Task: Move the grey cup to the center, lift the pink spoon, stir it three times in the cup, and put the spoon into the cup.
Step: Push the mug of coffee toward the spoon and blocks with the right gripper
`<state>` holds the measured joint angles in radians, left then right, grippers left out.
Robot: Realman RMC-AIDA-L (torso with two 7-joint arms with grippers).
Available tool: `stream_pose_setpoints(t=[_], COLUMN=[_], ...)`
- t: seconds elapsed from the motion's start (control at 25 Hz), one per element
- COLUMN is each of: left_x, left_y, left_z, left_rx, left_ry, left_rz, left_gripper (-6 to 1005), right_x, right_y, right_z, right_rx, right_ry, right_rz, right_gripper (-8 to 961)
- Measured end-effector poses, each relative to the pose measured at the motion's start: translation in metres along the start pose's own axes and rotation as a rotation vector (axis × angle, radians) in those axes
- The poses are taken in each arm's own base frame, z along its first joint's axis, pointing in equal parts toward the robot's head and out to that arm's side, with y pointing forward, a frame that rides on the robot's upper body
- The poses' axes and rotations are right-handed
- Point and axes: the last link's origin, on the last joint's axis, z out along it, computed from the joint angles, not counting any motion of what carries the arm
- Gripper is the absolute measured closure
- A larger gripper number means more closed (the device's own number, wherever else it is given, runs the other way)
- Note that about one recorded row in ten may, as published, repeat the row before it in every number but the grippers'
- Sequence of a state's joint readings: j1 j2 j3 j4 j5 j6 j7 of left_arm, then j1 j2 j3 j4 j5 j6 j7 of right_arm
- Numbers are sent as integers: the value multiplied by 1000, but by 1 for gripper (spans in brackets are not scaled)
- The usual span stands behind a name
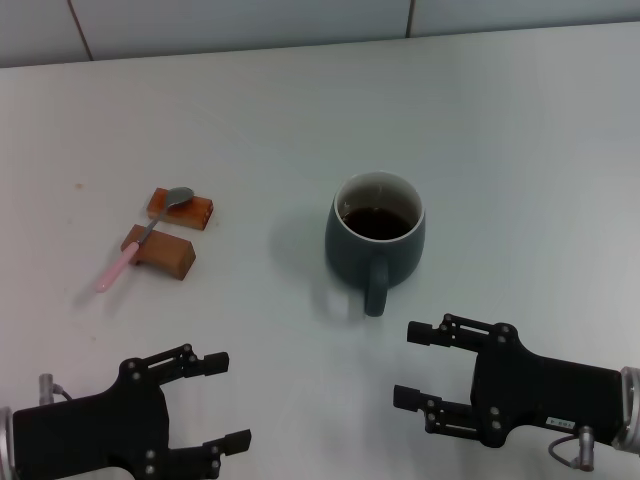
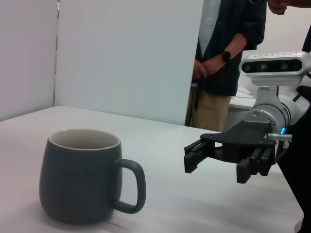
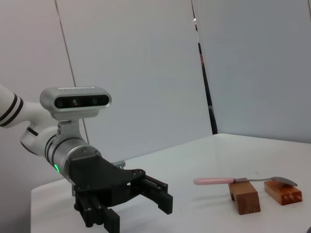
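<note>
The grey cup (image 1: 375,240) stands upright near the middle of the table, handle toward me, with dark liquid inside. It also shows in the left wrist view (image 2: 80,179). The pink spoon (image 1: 128,256) lies across two wooden blocks at the left, its metal bowl on the far block and its pink handle sticking out toward me. It also shows in the right wrist view (image 3: 216,181). My left gripper (image 1: 228,402) is open and empty at the near left. My right gripper (image 1: 408,365) is open and empty, just nearer than the cup's handle and apart from it.
Two brown wooden blocks (image 1: 183,206) (image 1: 160,252) hold the spoon up off the white table (image 1: 520,150). A wall edge runs along the back. A person stands beyond the table in the left wrist view (image 2: 218,58).
</note>
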<state>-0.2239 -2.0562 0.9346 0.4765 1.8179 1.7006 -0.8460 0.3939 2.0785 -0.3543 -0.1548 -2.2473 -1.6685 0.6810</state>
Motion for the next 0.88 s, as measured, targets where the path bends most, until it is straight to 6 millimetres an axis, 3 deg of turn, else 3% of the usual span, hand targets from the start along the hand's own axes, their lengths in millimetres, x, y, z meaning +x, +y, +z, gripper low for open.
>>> stream_pose_setpoints(t=[0.88], left_x=[-1], left_y=[1], left_z=[-1], left_rx=[8], left_ry=[3], left_rz=[2], left_gripper=[185], right_x=[6], right_y=[7], right_z=[1], right_rx=[5], right_ry=[1], right_rz=[18], right_gripper=[289])
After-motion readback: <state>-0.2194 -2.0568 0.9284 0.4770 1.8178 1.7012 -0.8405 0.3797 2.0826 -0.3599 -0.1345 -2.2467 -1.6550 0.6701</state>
